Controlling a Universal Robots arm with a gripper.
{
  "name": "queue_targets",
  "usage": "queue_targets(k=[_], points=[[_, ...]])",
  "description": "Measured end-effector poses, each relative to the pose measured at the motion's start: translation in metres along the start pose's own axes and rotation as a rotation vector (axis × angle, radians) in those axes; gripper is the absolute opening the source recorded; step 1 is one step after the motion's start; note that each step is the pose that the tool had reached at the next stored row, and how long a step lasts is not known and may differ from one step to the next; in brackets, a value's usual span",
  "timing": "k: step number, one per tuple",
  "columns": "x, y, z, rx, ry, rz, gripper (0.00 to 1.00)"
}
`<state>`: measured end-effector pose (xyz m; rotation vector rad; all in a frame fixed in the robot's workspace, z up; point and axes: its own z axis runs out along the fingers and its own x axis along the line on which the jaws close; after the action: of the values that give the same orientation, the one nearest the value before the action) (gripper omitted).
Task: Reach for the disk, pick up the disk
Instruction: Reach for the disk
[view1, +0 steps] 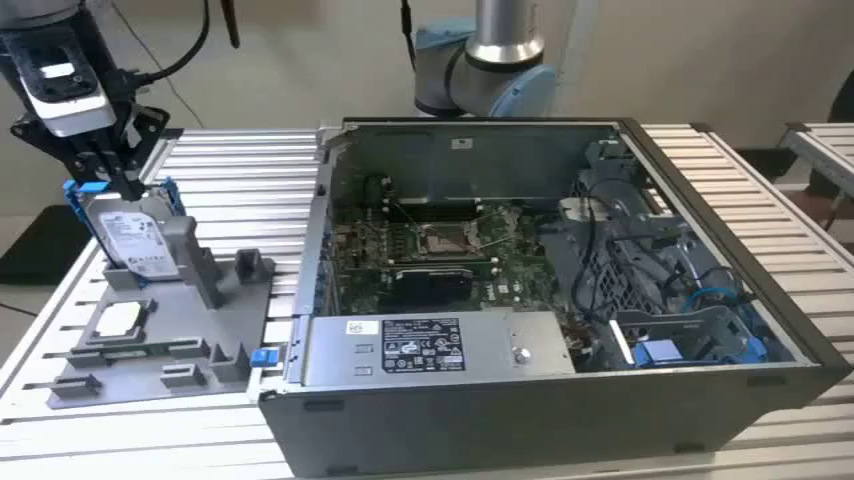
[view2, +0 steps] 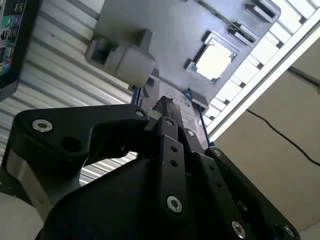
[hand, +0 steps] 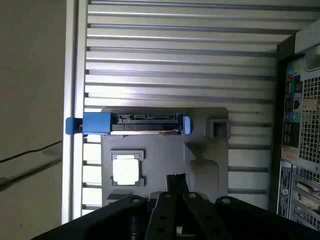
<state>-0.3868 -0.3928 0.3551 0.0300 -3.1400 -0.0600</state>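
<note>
One disk (view1: 138, 238) stands on edge in a grey holder (view1: 200, 320) on the slatted counter (view1: 254, 165), at the exterior view's left, beside the open computer case (view1: 534, 430). Label side faces the exterior camera. The blue bracket (hand: 95, 124) frames it and juts out at both ends in the first wrist view. A small square chip (view1: 120, 320) lies flat on the holder nearby; it is not the target.

Handling, as judged: stiff metal body, probably dense for its size. The smooth faces could slip. It is shock-sensitive, so no knocks against the holder. The plastic bracket likely flexes, so a hold across the two flat faces near the top edge looks safer, with a straight lift out of the slot.

End effector (view1: 123, 185): at the disk's upper edge, near the bracket's corner. Touching or just above, cannot tell. It is closed, not clamped on the disk. Disk sits seated in the holder, not lifted.
</note>
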Motion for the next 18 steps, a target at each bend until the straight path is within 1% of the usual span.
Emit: queue_targets(k=[14, 16, 18], points=[[0.0, 0.0006, 0.0, 0.0, 0.0, 0.0, 0.0], [0.0, 0.0042, 0.0001, 0.0001, 0.0001, 0.0, 0.0], [-0.0002, 0.0106, 0.0004, 0.0, 0.0001, 0.0, 0.0]])
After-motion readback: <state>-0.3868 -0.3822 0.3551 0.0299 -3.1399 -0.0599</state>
